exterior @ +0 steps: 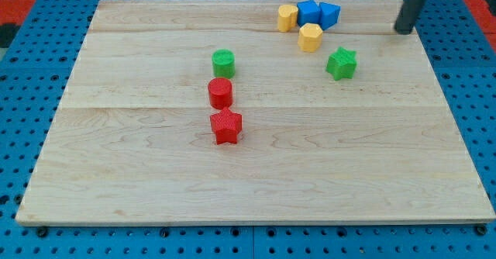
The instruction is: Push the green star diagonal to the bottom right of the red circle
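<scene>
The green star (pixel 341 63) lies on the wooden board (pixel 256 189) at the upper right. The red circle (pixel 220 92) stands left of centre, far to the star's left and slightly lower. My tip (pixel 403 31) rests on the board near its right edge, up and to the right of the green star, with a clear gap between them.
A green circle (pixel 223 61) stands just above the red circle and a red star (pixel 226 126) just below it. Two yellow blocks (pixel 287 17) (pixel 310 36) and two blue blocks (pixel 309 12) (pixel 329 13) cluster at the top, just above the green star.
</scene>
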Motion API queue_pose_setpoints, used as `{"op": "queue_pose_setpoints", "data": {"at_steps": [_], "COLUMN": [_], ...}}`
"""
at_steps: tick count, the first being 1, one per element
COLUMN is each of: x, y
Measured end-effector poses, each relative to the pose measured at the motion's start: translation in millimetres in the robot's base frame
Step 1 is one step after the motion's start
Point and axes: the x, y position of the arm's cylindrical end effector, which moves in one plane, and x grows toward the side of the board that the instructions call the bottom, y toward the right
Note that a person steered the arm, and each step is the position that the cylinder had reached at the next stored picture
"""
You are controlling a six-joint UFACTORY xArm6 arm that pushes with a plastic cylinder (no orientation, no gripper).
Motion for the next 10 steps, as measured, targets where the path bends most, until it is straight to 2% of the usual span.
{"op": "queue_pose_setpoints", "data": {"at_steps": [1, 2, 3, 4, 5, 6, 7, 8, 9, 10], "x": [36.3, 20.8, 33.4, 92.0, 137.0, 91.2, 109.1, 180.5, 203.3, 163.1], "y": [-41.8, -55.1, -90.6, -96.8, -55.7, -52.8, -123.0, -78.8, -56.7, -60.7]}}
